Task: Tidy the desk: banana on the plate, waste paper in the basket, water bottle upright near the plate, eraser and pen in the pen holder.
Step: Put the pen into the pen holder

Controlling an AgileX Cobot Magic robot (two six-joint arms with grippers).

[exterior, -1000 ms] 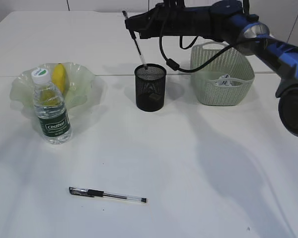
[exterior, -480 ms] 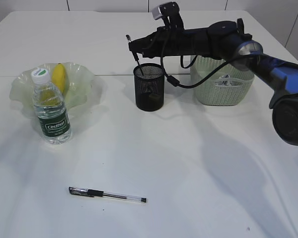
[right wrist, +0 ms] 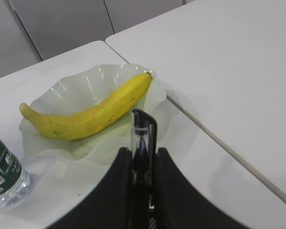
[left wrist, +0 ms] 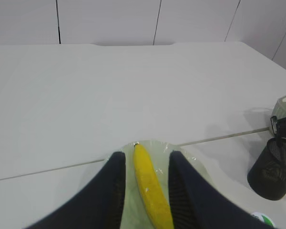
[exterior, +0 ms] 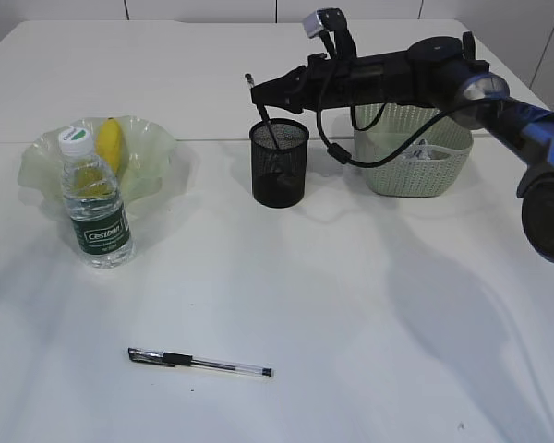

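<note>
Desk (exterior: 369,332): wide white top under the reaching right arm, most of it well below and in front of the gripper.
Basket (exterior: 412,148): sage-green, behind the right arm's forearm, crumpled paper showing inside.
Plate (exterior: 152,152): ruffled pale green dish far across from the right gripper, banana (exterior: 110,143) lying in it.
Water bottle (exterior: 94,203): upright, just in front of the plate.
Pen holder (exterior: 279,163): black mesh cup right below the right gripper, a small dark block at its bottom, likely the eraser.
Right gripper (exterior: 261,94): jaws pressed together on a pen (right wrist: 142,143), seen pinched between the fingers (right wrist: 120,191) in the wrist view; the pen's lower end dips inside the cup's rim, shaft tilted.
Left gripper (left wrist: 143,164): spread and holding nothing, held up well short of the banana.
Second pen (exterior: 199,362): on the desk, well apart, near the front edge.
Step in hand: dropping the held pen in. My call: let go only once the tip sits deep, and keep the tilted shaft off the rim so the light cup doesn't tip.
</note>
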